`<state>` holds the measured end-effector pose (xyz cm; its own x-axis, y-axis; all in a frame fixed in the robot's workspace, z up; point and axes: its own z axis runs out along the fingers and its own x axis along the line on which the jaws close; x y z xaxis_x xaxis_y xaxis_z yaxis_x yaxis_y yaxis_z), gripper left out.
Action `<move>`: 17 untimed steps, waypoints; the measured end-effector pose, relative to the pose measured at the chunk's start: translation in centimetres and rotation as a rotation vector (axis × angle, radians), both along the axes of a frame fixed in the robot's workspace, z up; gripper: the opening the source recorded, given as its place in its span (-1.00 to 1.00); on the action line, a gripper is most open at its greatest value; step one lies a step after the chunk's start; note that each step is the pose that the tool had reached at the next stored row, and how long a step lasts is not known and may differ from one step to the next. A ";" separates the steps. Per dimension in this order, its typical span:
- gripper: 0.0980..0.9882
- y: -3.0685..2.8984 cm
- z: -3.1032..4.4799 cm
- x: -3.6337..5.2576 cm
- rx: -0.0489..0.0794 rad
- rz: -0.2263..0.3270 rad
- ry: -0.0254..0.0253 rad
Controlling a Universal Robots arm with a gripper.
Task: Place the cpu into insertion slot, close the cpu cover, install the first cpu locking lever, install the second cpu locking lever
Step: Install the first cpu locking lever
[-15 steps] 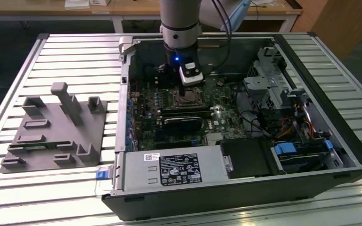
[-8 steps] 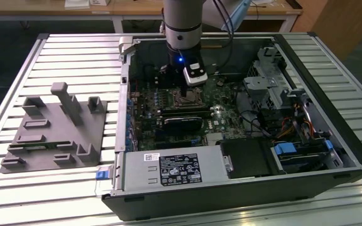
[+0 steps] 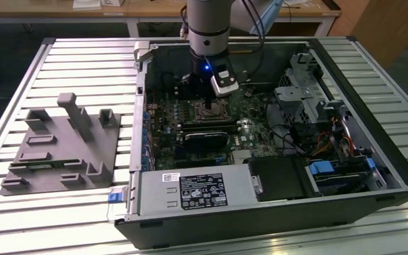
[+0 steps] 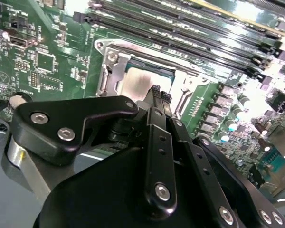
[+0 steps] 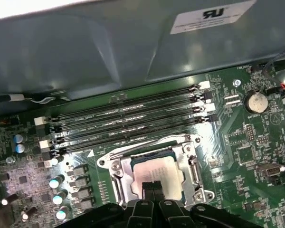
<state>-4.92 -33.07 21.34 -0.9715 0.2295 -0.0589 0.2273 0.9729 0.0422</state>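
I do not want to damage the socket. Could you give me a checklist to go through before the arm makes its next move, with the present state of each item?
1. cpu seated in the insertion slot: ok.
2. cpu cover lying down over the cpu: ok.
3. fingers shut and holding nothing: ok.
4. Fingers directly over the cpu: ok.
5. Fingers touching the cpu or cover: cannot tell.
6. Either locking lever latched: cannot tell.
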 end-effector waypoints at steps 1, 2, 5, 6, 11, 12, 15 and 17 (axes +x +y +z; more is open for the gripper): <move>-0.98 0.00 0.00 0.17 0.000 0.004 0.0015; -0.98 0.00 -0.01 0.34 0.000 0.008 0.0031; -0.98 -0.01 0.03 0.54 -0.001 0.013 0.0067; -0.98 0.00 0.10 0.54 -0.001 0.013 0.0068; -0.98 0.00 0.90 0.55 0.000 0.013 0.0067; -0.98 0.00 1.11 0.55 -0.001 0.013 0.0067; -0.98 0.00 1.29 0.55 0.000 0.013 0.0066; -0.98 0.00 1.30 0.55 0.000 0.013 0.0066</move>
